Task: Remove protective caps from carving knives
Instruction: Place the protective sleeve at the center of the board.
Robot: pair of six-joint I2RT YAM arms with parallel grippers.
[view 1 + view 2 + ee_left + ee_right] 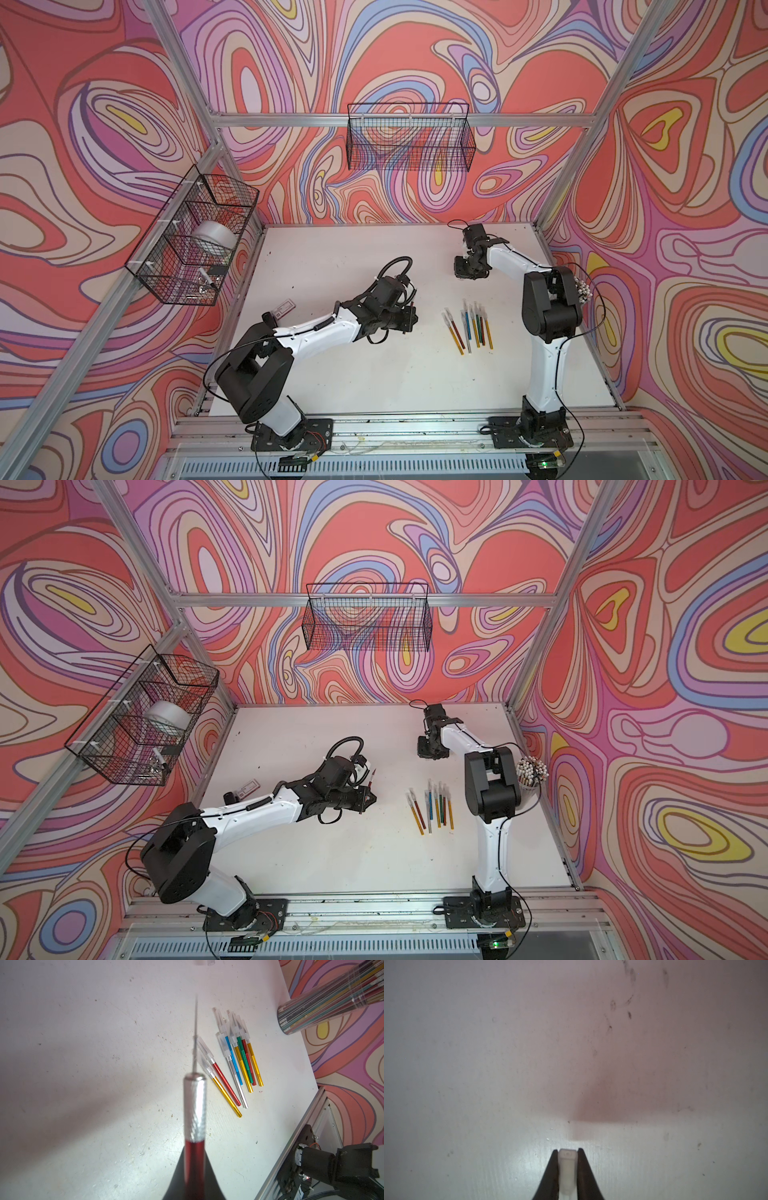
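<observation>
My left gripper [194, 1159] is shut on a red carving knife [195, 1118]. Its thin blade [196, 1022] is bare and sticks out over the table. Both top views show this gripper [409, 318] [368, 798] left of the knife pile. Several carving knives [467, 328] [432, 808] [234, 1059] lie side by side with red, gold, blue, green and silver handles. Protective caps [223, 1028] cover their blades. My right gripper [567, 1153] is shut on a single whitish cap [567, 1165], low over the far part of the table [465, 274] [430, 752].
A cup of white-tipped sticks [530, 773] [582, 289] stands by the right wall behind the right arm. A small flat device [284, 309] lies at the table's left. Wire baskets hang on the back wall [409, 137] and the left wall [195, 241].
</observation>
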